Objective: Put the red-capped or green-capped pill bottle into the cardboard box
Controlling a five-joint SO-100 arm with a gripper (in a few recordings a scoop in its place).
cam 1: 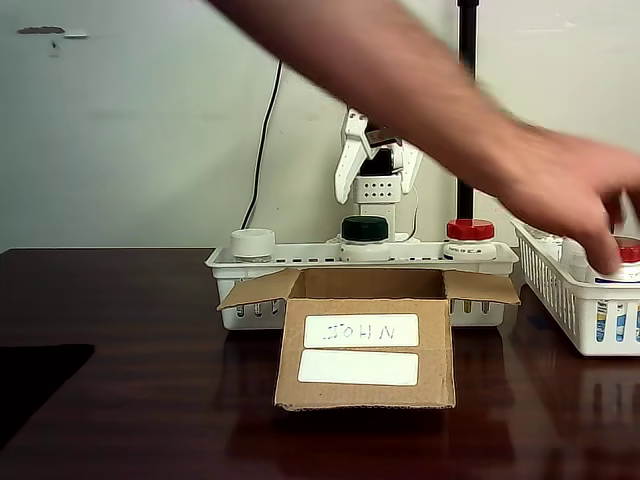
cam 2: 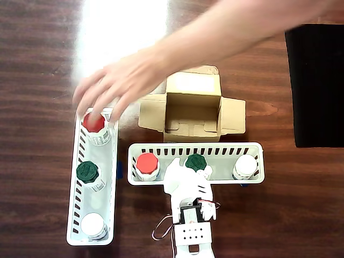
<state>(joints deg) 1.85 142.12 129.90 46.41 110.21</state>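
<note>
You get even, fairly bright indoor light in both views. In the overhead view, a large white glare patch burns out the dark glossy table [cam 2: 43, 64] at top left, hiding the wood grain there. In the fixed view, the tabletop mirrors the box [cam 1: 365, 350] and baskets as faint reflections, with a soft shadow under the box. The person's arm [cam 1: 400, 90] is motion-blurred and soft; the background stays reasonably sharp.

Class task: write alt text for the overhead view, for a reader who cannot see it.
A person's hand reaches a red-capped pill bottle in a long white slotted basket. Beside it, an empty brown cardboard box stands open, near the white robot tool.
</note>
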